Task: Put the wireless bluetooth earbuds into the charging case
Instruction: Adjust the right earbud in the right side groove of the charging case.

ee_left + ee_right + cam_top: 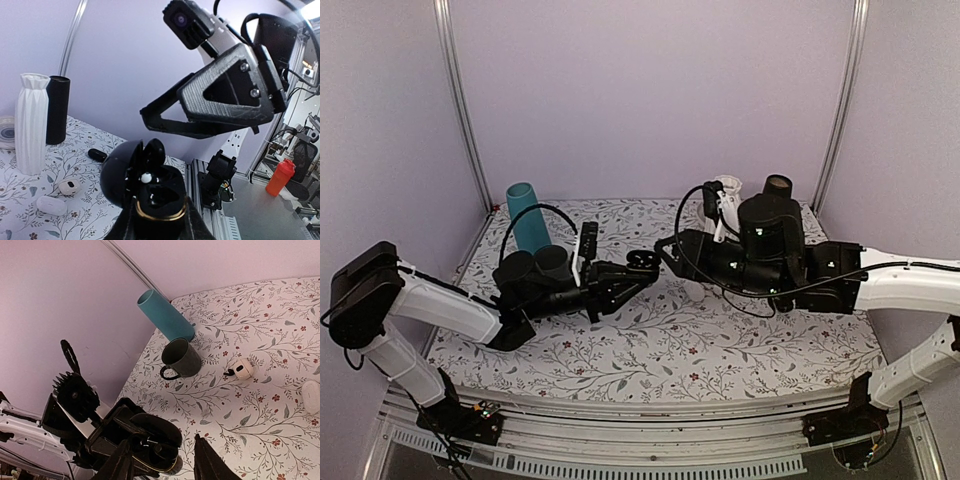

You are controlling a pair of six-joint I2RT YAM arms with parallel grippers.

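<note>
The left gripper [632,270] is clenched on the charging case [160,192], its two fingers [192,227] pressing the lower body from either side just under a thin gold band [156,215]. It holds the case off the flowered counter [720,330], to the right of the teal cup [525,215] in the overhead view and nearer the arms than that cup.

The right gripper [162,452] stands farther right of the teal cup, just past the case. Its jaws are parted and hold nothing, with the case showing in the gap between them but not touched by either one.

The case is glossy black and rounded, with its lid [117,172] swung open to the side away from the right gripper. A small white dot [146,177] shows inside the opened body. Whether an earbud sits in the wells I cannot tell, because the inside is black on black.
</note>
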